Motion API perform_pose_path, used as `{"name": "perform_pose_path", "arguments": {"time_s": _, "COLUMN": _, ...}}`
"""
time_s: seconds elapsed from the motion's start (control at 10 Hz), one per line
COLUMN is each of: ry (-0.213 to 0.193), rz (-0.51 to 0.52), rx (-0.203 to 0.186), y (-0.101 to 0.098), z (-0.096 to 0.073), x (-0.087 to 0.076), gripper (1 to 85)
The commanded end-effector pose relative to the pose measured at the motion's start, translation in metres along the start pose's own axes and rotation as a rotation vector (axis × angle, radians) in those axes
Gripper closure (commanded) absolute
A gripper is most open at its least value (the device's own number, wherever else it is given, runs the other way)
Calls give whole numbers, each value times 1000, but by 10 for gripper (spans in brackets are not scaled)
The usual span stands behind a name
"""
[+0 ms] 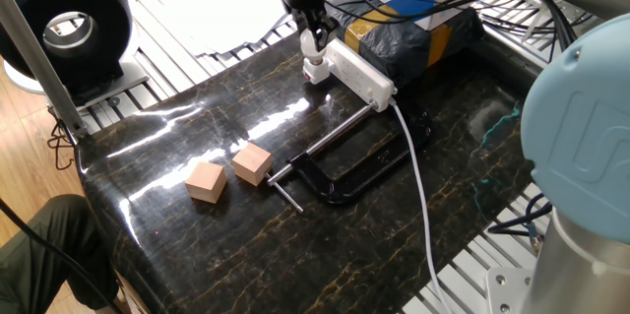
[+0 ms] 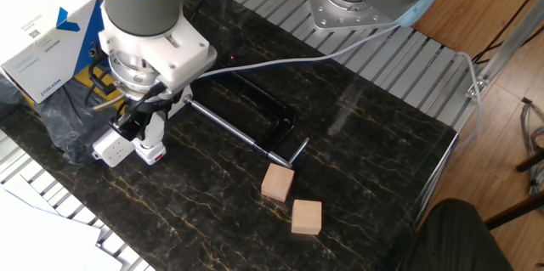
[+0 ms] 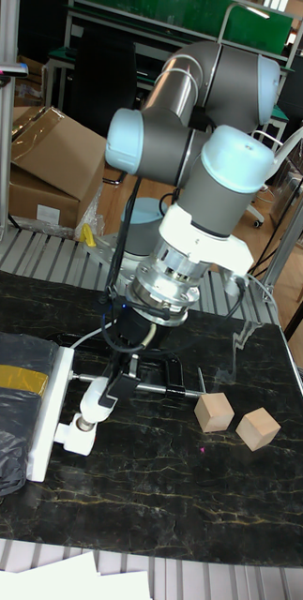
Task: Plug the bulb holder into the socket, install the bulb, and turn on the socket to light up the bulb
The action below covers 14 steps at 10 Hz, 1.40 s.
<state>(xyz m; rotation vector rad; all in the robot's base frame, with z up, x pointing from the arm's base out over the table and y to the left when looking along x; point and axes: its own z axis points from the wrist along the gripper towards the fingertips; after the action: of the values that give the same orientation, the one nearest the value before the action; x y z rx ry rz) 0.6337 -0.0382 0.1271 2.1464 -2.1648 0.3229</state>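
The socket point(image 1: 359, 72) point(image 2: 110, 148) point(image 3: 48, 412) is a long white strip lying in front of a black-wrapped bundle. The bulb holder point(image 1: 317, 77) point(image 2: 150, 155) point(image 3: 76, 437), white with a red mark, sits against the strip's near end. The bulb point(image 1: 314, 58) point(image 2: 153, 138) point(image 3: 95, 401) stands in the holder. My gripper point(image 1: 313, 38) point(image 2: 144, 122) point(image 3: 116, 380) comes down onto the bulb's top end, its black fingers closed on either side of it.
A black clamp point(image 1: 340, 171) point(image 2: 263, 122) point(image 3: 165, 375) lies mid-table beside the white cable point(image 1: 418, 186). Two tan wooden cubes point(image 1: 207, 182) point(image 1: 252, 164) sit toward the front. Boxes and the black bundle point(image 1: 413, 29) crowd the strip's far side.
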Motion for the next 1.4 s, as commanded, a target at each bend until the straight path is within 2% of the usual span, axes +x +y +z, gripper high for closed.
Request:
{"name": "perform_pose_path", "arguments": {"time_s": 0.0, "ry": -32, "rz": -5, "rx": -11, "y": 5, "z": -1, "x": -2, "gripper": 847}}
{"name": "perform_pose_path", "arguments": {"time_s": 0.2, "ry": -56, "rz": -13, "rx": -16, "y": 9, "z": 0, "x": -4, "gripper": 847}}
{"name": "perform_pose_path", "arguments": {"time_s": 0.5, "ry": -50, "rz": -6, "rx": -25, "y": 10, "z": 0, "x": -5, "gripper": 847}}
{"name": "perform_pose_path", "arguments": {"time_s": 0.8, "ry": -80, "rz": 30, "rx": -40, "y": 14, "z": 0, "x": -13, "gripper": 847}}
{"name": "perform_pose_path", "arguments": {"time_s": 1.0, "ry": -97, "rz": 21, "rx": -22, "y": 9, "z": -1, "x": -18, "gripper": 847}}
{"name": "perform_pose_path", "arguments": {"time_s": 1.3, "ry": -91, "rz": -9, "rx": -4, "y": 4, "z": -1, "x": -16, "gripper": 847}}
